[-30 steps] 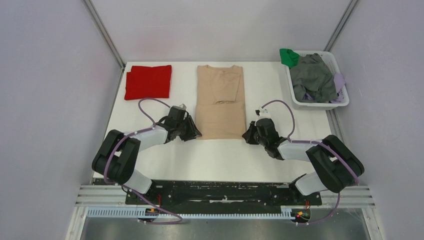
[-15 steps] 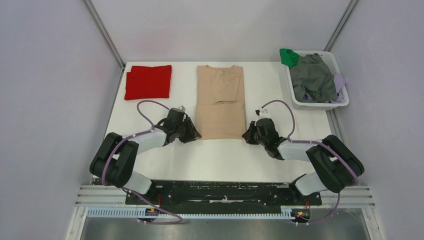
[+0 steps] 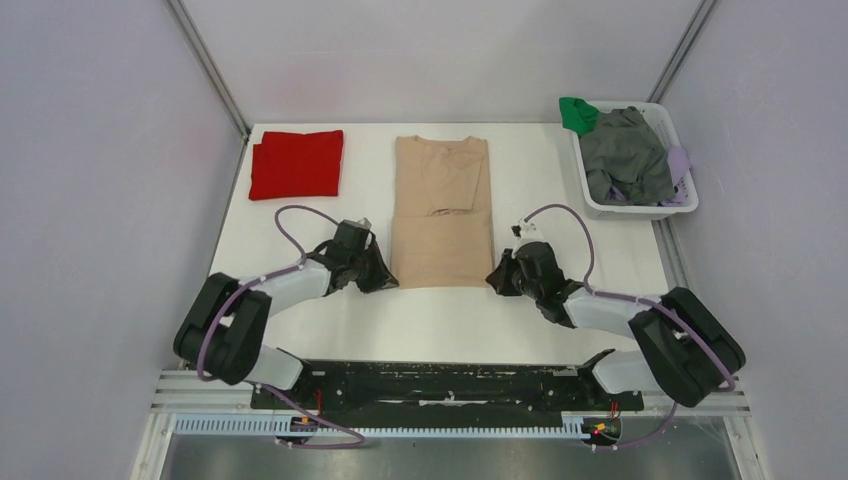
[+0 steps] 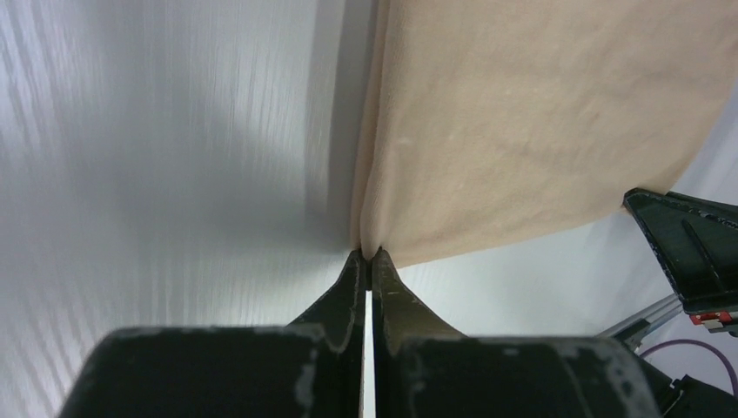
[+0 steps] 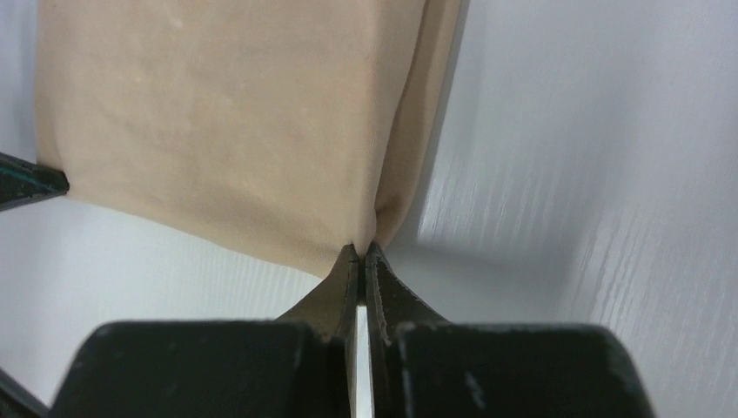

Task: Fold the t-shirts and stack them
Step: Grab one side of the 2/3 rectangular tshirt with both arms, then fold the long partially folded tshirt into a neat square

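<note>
Beige t-shirt [image 3: 441, 210] lies flat at centre of bench [image 3: 450, 320]. Left tool [image 3: 390, 279] clamped on its near-left corner; right tool [image 3: 494, 278] clamped on its near-right corner. Red t-shirt [image 3: 296, 163] folded, far left.

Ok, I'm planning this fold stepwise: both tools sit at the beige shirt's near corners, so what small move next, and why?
Probably lift both corners together, just off the table. The left tool and right tool are each shut on a near corner of the beige t-shirt, which lies flat with sleeves folded in.
</note>
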Controlling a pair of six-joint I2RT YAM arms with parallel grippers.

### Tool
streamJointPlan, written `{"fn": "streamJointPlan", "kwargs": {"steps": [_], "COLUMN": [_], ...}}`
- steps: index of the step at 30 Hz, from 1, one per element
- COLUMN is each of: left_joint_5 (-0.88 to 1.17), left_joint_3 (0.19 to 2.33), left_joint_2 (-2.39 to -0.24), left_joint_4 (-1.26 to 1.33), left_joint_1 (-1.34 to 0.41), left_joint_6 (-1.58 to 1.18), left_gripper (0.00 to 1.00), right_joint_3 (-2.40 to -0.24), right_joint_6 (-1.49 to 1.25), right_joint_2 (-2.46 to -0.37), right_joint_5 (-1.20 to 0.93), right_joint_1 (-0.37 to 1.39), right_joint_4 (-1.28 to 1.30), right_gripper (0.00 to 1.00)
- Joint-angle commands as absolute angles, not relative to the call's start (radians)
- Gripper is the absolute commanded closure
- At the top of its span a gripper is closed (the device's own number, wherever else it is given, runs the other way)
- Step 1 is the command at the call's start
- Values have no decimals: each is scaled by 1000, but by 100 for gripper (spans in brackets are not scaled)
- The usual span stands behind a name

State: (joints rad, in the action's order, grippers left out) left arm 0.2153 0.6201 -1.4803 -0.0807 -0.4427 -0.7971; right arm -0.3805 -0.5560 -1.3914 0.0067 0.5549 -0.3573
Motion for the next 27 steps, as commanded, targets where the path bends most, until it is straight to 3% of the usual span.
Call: {"fn": "streamJointPlan", "kwargs": {"steps": [1,9,14,20,27], "left_joint_5": [229,329,395,345,174], "left_joint_3": [573,548,637,760,831], "left_joint_2": [-1312,-917,-705,-638,-731], "left_joint_4": [-211,-527,-693,-773,-618], "left_joint_1": [-456,-465,-466,-466,-465], "left_joint_6": [-755,-741,-769,-772,-795], "left_gripper": [98,98,98,98,98], "right_joint_3": [-340,-299,-351,-439,-566], "right_joint_6": [-469,-360,-378,-393,-362], "right_joint_2": [-1246,-944,-781,-724,-861], "right_joint_5": [-115,-511,-584,-580,-484], "right_joint_1": [573,629,660,660,595], "right_joint_4": [-272,-33,90,167,195], "right_gripper": [100,100,100,100,100]}}
